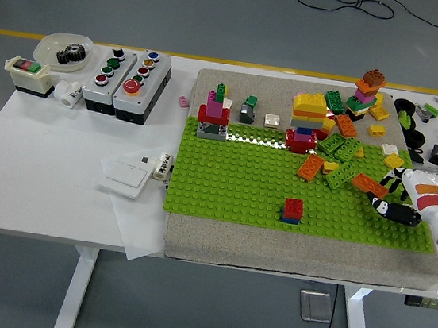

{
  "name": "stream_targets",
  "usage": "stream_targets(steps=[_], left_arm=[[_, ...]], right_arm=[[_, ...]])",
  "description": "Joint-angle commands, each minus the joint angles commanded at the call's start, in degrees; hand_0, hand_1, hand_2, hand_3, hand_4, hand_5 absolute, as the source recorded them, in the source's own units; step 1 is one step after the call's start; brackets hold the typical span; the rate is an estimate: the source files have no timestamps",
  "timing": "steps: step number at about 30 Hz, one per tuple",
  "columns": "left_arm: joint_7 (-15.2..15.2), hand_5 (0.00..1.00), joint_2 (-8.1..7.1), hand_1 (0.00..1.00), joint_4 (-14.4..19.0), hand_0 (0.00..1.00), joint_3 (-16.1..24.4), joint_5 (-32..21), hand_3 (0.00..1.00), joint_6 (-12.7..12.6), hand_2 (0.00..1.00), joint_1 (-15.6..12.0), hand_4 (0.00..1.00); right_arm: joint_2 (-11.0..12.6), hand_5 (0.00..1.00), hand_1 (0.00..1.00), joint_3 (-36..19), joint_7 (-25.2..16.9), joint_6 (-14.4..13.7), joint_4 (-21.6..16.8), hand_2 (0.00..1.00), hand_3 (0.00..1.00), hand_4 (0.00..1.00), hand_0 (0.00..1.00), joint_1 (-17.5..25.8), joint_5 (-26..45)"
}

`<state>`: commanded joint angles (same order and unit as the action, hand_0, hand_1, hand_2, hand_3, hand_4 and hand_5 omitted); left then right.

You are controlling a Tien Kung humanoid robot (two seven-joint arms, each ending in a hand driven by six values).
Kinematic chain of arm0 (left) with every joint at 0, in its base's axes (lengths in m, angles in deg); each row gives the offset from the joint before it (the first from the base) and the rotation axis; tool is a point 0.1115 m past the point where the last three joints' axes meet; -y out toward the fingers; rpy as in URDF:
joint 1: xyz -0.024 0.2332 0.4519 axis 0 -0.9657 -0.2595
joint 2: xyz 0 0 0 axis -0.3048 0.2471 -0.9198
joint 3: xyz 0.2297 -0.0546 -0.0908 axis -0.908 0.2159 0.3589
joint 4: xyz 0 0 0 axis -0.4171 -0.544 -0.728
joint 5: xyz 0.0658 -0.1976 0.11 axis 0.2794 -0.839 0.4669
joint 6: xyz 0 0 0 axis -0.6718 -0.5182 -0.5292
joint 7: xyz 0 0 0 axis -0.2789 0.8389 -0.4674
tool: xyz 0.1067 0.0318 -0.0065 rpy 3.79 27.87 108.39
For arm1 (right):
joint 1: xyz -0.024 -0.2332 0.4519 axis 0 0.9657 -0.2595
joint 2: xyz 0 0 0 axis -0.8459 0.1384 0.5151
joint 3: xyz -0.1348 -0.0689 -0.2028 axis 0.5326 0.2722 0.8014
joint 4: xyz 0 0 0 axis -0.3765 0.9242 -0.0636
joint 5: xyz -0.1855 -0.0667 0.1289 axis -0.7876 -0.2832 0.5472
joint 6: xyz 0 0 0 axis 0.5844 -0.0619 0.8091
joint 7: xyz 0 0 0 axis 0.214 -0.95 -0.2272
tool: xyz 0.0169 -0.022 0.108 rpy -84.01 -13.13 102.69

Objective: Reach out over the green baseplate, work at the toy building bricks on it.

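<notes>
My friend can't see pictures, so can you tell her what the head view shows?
A robot's black-and-white right hand reaches in from the right over a green studded baseplate, fingers spread beside a loose pile of orange, green and yellow toy bricks. A small red-on-blue brick stack stands alone near the plate's front edge. Grey button boxes sit on the white table to the left.
</notes>
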<state>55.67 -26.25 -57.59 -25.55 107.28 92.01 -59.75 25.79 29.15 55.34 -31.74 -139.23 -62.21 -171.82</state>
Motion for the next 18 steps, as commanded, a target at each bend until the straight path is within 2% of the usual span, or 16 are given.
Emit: stream_targets(steps=[2,6,10,13,18], left_arm=[[-0.02,0.659,0.01,0.651,0.00,0.655,-0.01,0.02,0.607,0.00,0.672,-0.01,0.661],[0.03,0.659,0.05,0.653,-0.02,0.655,0.05,0.16,0.607,-0.14,0.673,-0.09,0.662],[0.08,0.659,0.02,0.650,-0.10,0.655,0.28,0.50,0.607,-0.15,0.674,-0.12,0.662],[0.06,0.659,-0.01,0.650,-0.15,0.655,0.30,0.59,0.607,-0.12,0.674,0.00,0.662],[0.05,0.659,-0.01,0.647,-0.20,0.651,0.20,0.40,0.607,-0.24,0.675,0.02,0.662]], right_arm=[[0.15,0.523,0.307,-0.28,0.00,-0.01,-0.48,0.447,0.508,0.704,0.072,0.21,-0.16],[2.07,0.523,0.302,-2.12,0.03,0.23,-5.13,0.445,0.508,0.702,0.069,1.53,-4.56],[4.48,0.530,0.300,-3.98,0.12,2.01,-9.53,0.447,0.513,0.699,0.067,2.67,-10.31],[6.71,0.530,0.300,-5.83,0.06,4.60,-12.95,0.447,0.513,0.699,0.067,3.60,-15.63],[9.18,0.531,0.302,-7.80,0.31,6.24,-17.70,0.454,0.519,0.697,0.077,4.61,-24.29]])
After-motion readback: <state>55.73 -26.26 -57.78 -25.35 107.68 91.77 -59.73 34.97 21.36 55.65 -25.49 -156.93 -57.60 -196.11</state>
